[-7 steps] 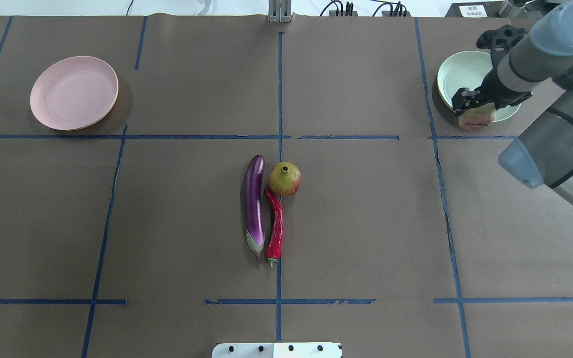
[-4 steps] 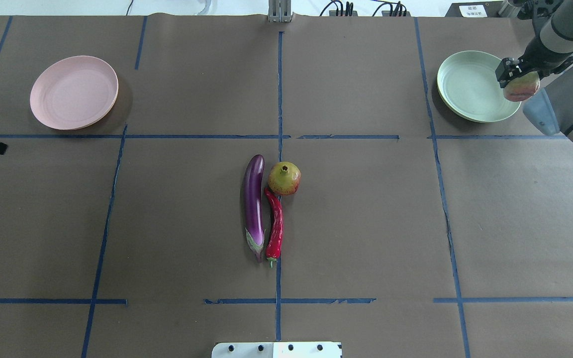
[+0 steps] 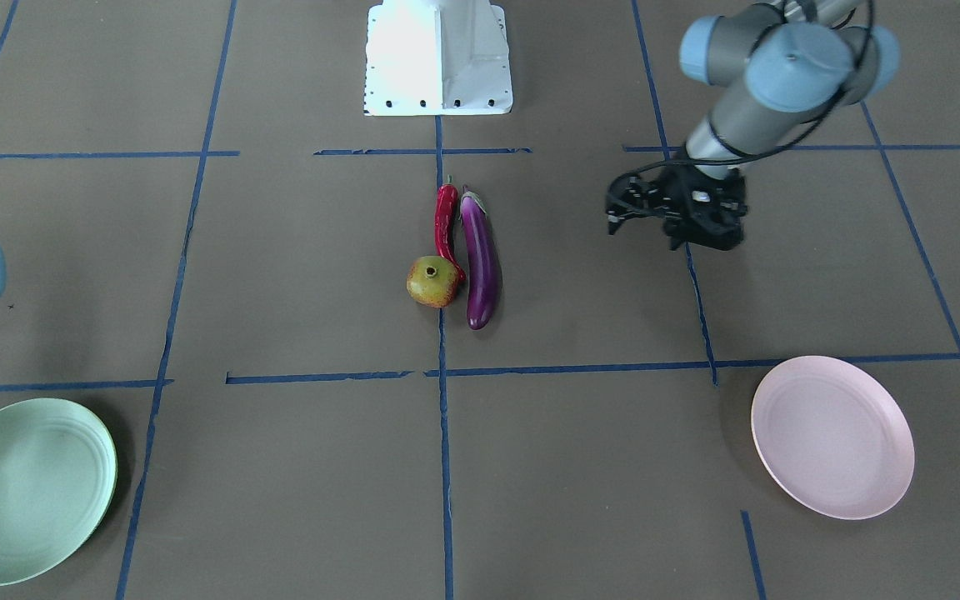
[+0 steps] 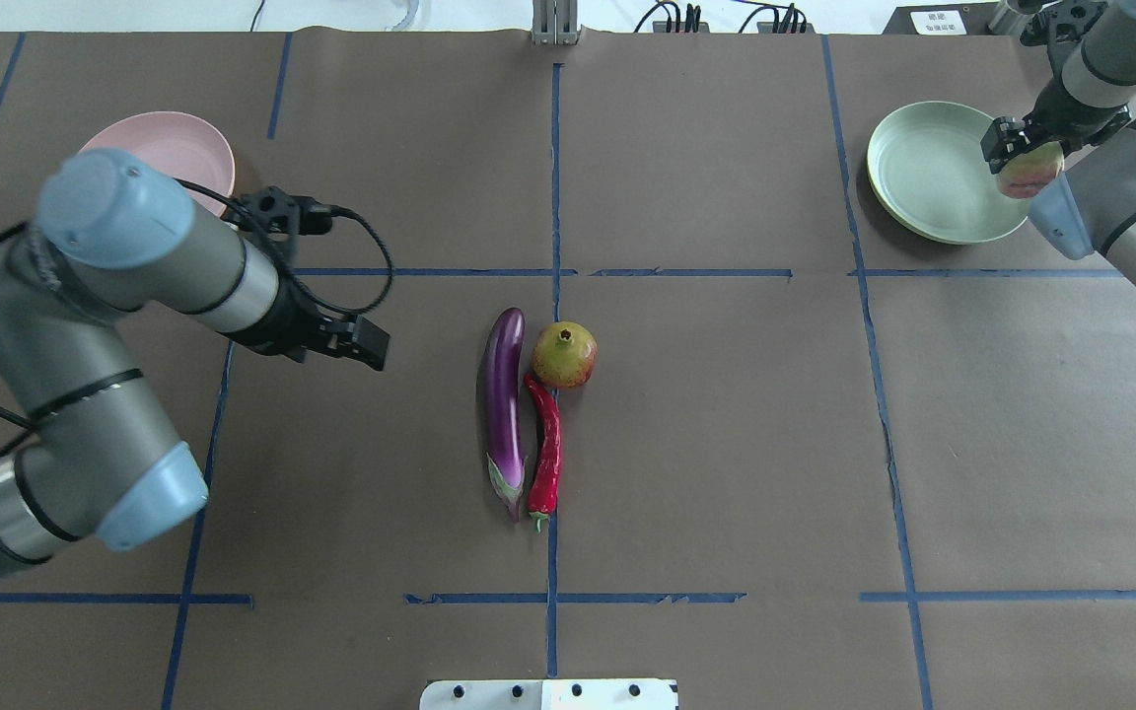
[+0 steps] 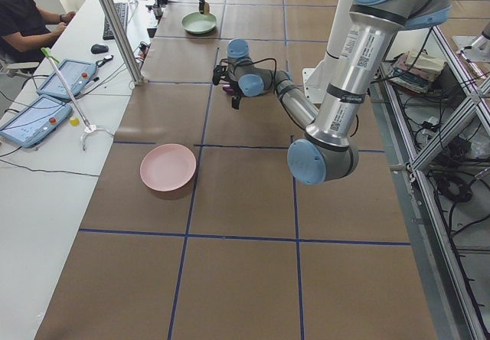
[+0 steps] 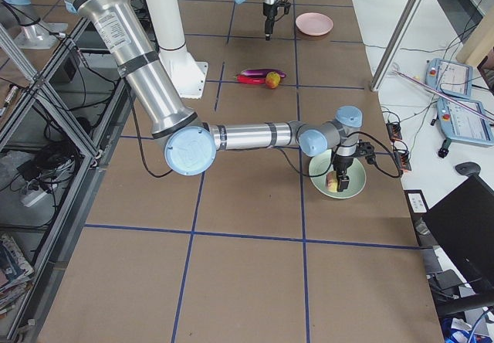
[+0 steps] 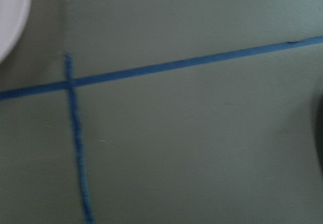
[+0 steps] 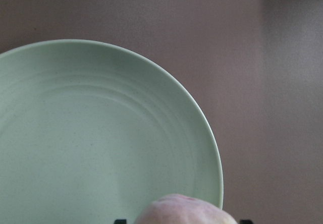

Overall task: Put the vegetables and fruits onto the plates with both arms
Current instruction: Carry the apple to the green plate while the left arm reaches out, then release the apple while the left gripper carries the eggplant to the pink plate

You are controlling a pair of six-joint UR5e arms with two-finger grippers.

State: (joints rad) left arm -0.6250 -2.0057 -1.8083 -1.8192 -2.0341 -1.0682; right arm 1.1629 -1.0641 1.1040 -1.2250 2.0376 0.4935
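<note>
The purple eggplant (image 4: 504,404), red chili (image 4: 548,449) and pomegranate-like fruit (image 4: 564,355) lie together at the table's middle; they also show in the front view as eggplant (image 3: 480,262), chili (image 3: 445,221) and fruit (image 3: 434,282). My left gripper (image 4: 368,345) hovers left of them, open and empty, and shows in the front view (image 3: 645,229). My right gripper (image 4: 1015,143) is opening around the pale pink-blushed fruit (image 4: 1029,170) over the right rim of the mint plate (image 4: 928,173). That fruit (image 8: 184,210) and plate (image 8: 101,133) fill the right wrist view. The pink plate (image 3: 832,436) is empty.
The white base block (image 3: 438,58) stands at the robot's edge of the table. Blue tape lines cross the brown table cover. The left arm partly hides the pink plate (image 4: 174,143) in the overhead view. An operator and tablets (image 5: 31,118) are beside the table.
The left arm has swung in from the left edge to just left of the eggplant. The right gripper carried the pale fruit from the plate's near edge to its right rim.
</note>
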